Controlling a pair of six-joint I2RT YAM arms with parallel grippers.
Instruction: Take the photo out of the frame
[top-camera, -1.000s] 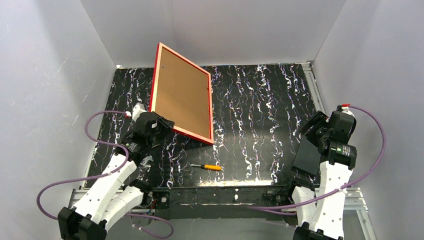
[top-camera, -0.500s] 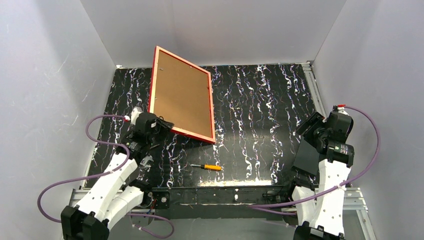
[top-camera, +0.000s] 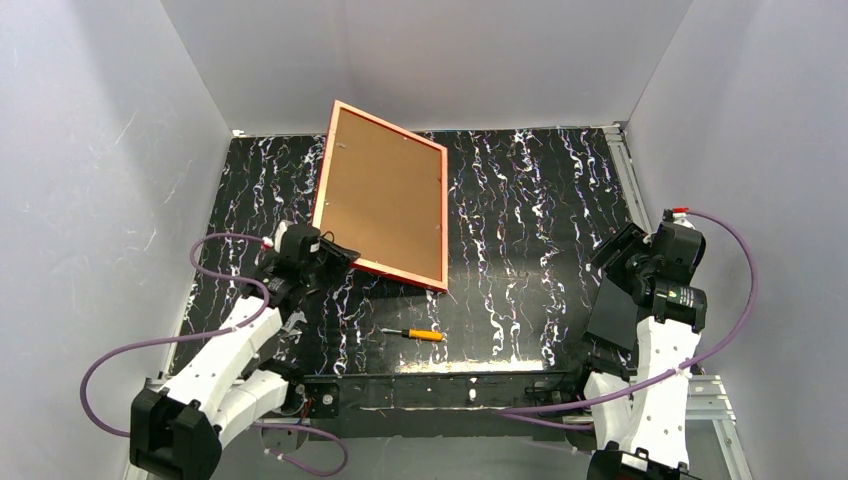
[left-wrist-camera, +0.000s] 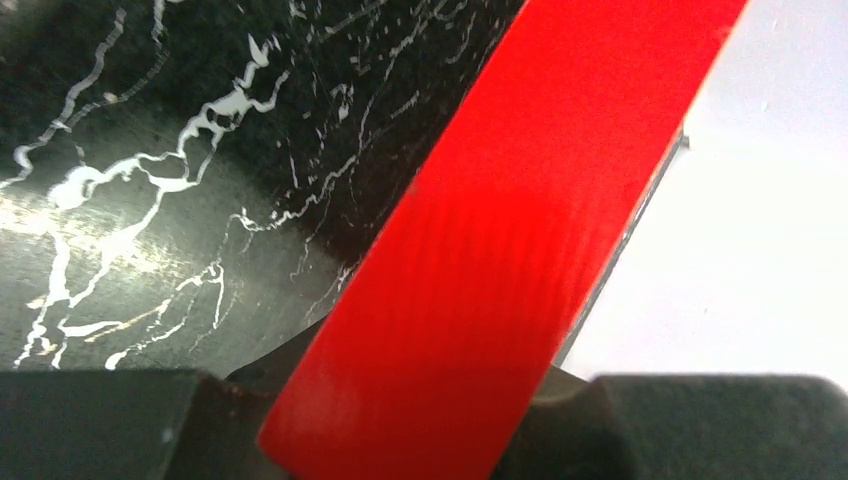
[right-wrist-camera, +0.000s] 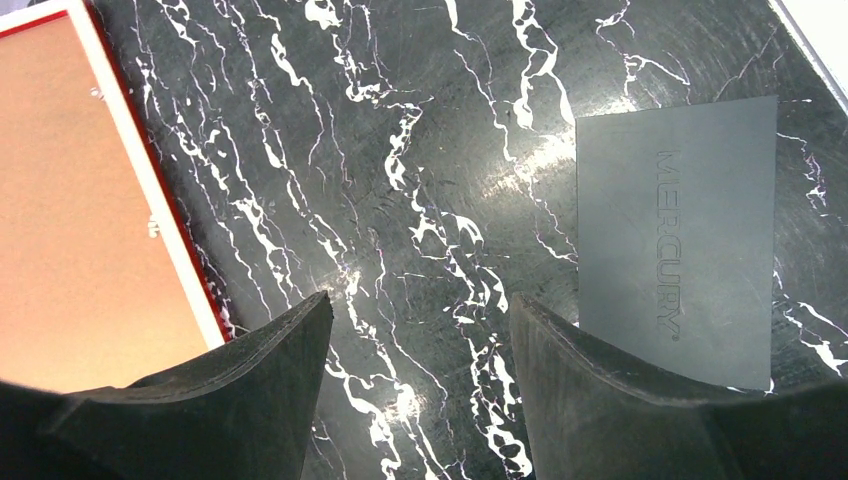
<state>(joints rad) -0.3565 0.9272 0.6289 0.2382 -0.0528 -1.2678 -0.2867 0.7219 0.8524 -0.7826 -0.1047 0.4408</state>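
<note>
Black, white-veined table enclosed by pale grey walls, seen from above and from both wrists. The frame stands raised off the table at a tilt, its back turned to the overhead camera, so that the brown backing board fills the red rim. The photo itself is not visible and is judged to lie behind that board. The left gripper has its fingers closed narrowly on the frame's near short edge, close to the left corner; the wrist view shows the red rim passing between them. Whether the frame's other near corner touches the table cannot be told. The frame's long axis runs away from the arms toward the back wall. The right gripper hovers over the table with its fingers spread wide and empty; the frame lies to its left, well apart, so the left arm is the nearer one. An orange-handled screwdriver lies near the front edge, and a dark grey pad lies on the table by the right arm.
</note>
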